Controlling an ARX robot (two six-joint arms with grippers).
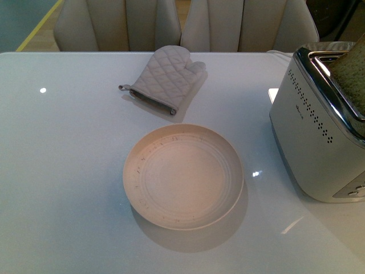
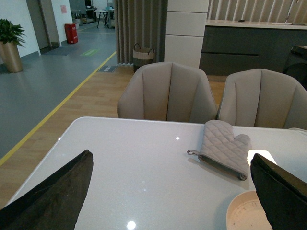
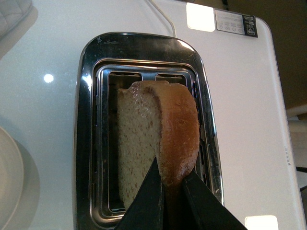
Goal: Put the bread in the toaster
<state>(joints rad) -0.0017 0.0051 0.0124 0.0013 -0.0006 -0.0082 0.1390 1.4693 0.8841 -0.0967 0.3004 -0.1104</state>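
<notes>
Bread (image 3: 158, 139) stands on edge in the open top of the toaster (image 3: 144, 48), its speckled crumb facing one side and its brown crust running along the upper edge. The right claw (image 3: 171, 167) is closed narrowly on that crust, one dark finger (image 3: 144, 201) pressed on each face of the slice at the end nearest the wrist camera. The slice leans a little across the slot rather than standing straight. Its lower part sits inside the chrome frame, though how deep it reaches cannot be told.

From the front, the toaster stands at the desk's (image 1: 68, 171) right edge, and the slice pokes up above its shiny top. That view does not show the claw itself.

The left claw (image 2: 170, 177) hangs wide open over the left part of the desk, holding nothing, its two dark fingers far apart at the lower corners of its wrist view. It is well apart from both bread and toaster.

A round cream plate (image 1: 182, 177) sits mid-desk, just left of the toaster. A quilted grey oven mitt (image 1: 165, 77) lies beyond the plate, near the far edge. Two beige chairs (image 2: 168, 93) stand behind the desk.
</notes>
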